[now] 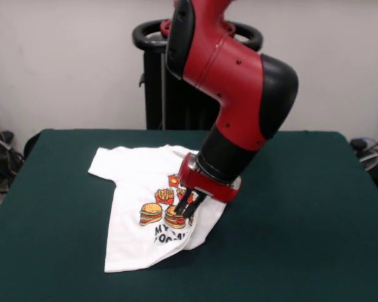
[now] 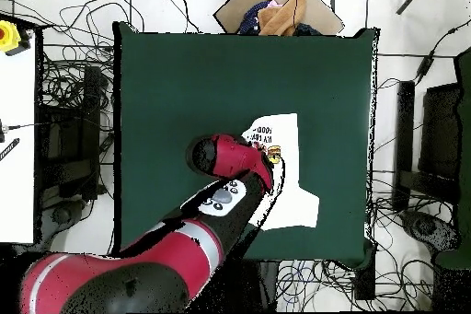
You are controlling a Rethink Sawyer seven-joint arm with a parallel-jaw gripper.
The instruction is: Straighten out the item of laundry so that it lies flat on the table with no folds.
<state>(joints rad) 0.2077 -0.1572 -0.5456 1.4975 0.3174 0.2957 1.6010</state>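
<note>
The white T-shirt [image 1: 132, 189] with burger and fries print lies on the dark green table [image 1: 302, 220], left of centre in the front view. Its left sleeve is spread out. Its right side is folded in and bunched under the arm, and part of the black text is hidden. My gripper [image 1: 184, 212] is just above the print, near the burgers. In the overhead view the shirt [image 2: 292, 195] lies at the right of the table [image 2: 184, 80], and the red arm [image 2: 230, 191] covers its left part.
The black pedestal [image 1: 157, 82] stands behind the table's far edge. In the overhead view a cardboard box [image 2: 276, 11] with cloth sits beyond the table's top edge. A white desk [image 2: 18, 126] stands at the left, and cables lie on the floor all round.
</note>
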